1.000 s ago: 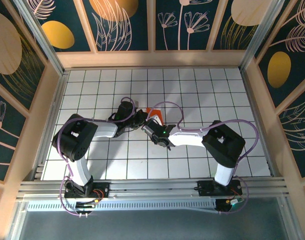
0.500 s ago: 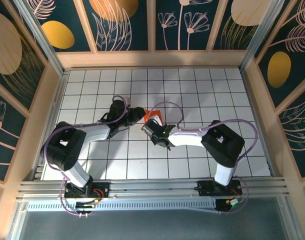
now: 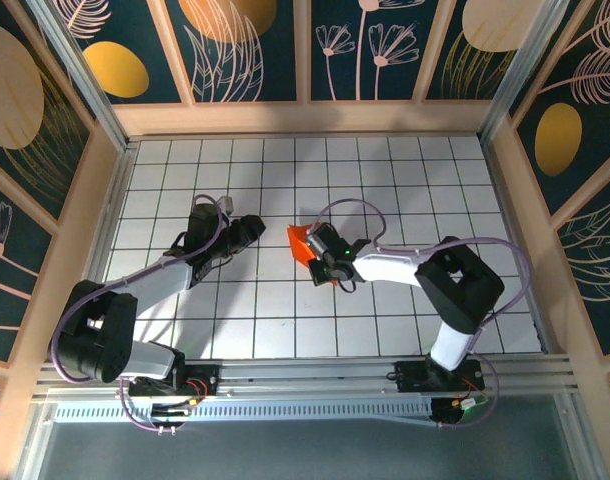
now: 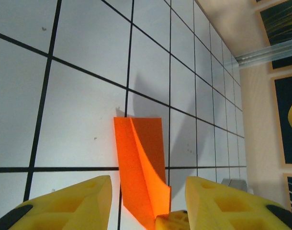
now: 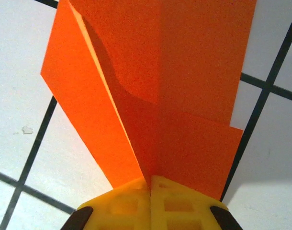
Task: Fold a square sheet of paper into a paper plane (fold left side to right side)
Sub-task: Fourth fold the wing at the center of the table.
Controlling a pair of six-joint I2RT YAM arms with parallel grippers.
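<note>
The square sheet of paper is bright orange and folded into a narrow, layered paper plane shape near the table's middle. My right gripper is shut on one end of it. In the right wrist view the closed yellow fingertips of the right gripper pinch the creased layers of the paper, which fans away from them. My left gripper stands open about a tile to the paper's left, apart from it. The left wrist view has the paper lying beyond the left gripper, one flap lifted.
White tiles with a black grid cover the table. Wooden walls close off the back and both sides. A metal rail runs along the near edge. Purple cables loop over both arms.
The left gripper opened, let go of the paper and drew back to the left as its elbow swung out. The right gripper closed fully and shifted slightly right with the paper.
</note>
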